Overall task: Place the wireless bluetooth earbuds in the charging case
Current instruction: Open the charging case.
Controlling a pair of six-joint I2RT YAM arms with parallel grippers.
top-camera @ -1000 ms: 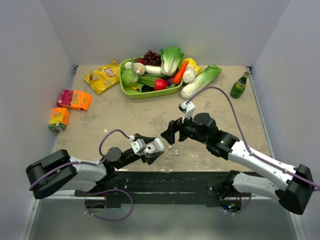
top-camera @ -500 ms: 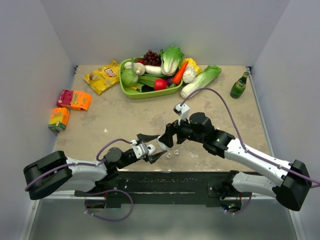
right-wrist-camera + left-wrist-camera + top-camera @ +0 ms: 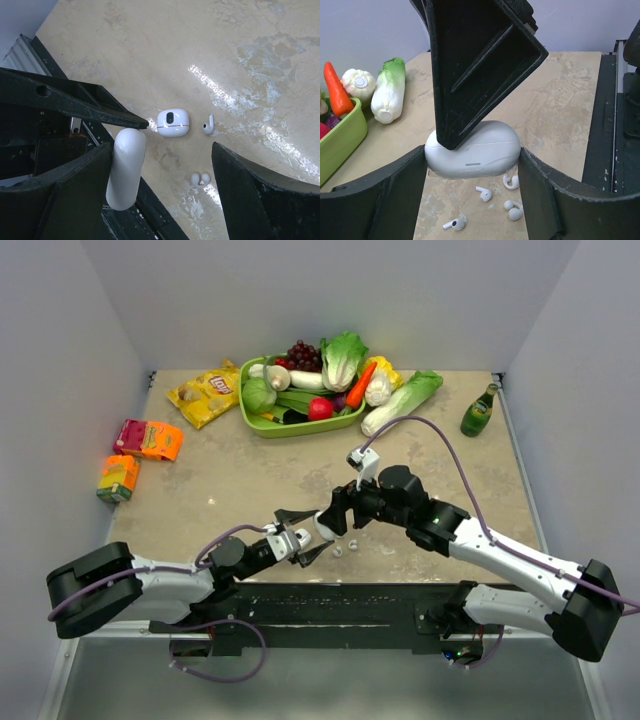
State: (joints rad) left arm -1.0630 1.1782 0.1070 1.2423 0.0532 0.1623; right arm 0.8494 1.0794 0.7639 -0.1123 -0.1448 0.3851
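My left gripper (image 3: 305,533) is shut on a white pebble-shaped charging case (image 3: 324,528), closed and held well above the table; in the left wrist view the case (image 3: 472,155) spans both fingers. My right gripper (image 3: 336,518) is wide open. One of its fingers (image 3: 470,75) rests on top of the case, which lies against its left finger in the right wrist view (image 3: 125,167). Several tiny white earbuds (image 3: 483,192) lie loose on the table under the case. In the right wrist view a stem earbud (image 3: 208,125) and a rounded bud (image 3: 200,179) show.
A second small white case (image 3: 173,123) lies on the table by the buds. A green tray (image 3: 250,420) of vegetables, a chips bag (image 3: 205,392), a cabbage (image 3: 400,403) and a green bottle (image 3: 479,412) stand at the back. Two cartons (image 3: 148,439) lie at the left.
The left gripper has raised the case a little. The right gripper has moved left to meet it. Little has moved in the last half second.
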